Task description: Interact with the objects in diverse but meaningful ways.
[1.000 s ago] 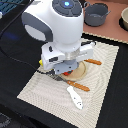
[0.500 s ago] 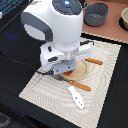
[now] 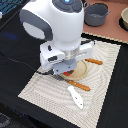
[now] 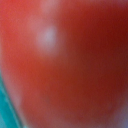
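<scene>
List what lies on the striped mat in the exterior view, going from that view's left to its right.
Tan round plate, partly under the arm → white object → wooden-handled utensil beyond the plate. The claw is hidden under the arm.

1. The arm's bulk hung low over the tan plate, blocking it from above.
2. Cutlery lay beside the plate.
3. A red surface filled the wrist view.
</scene>
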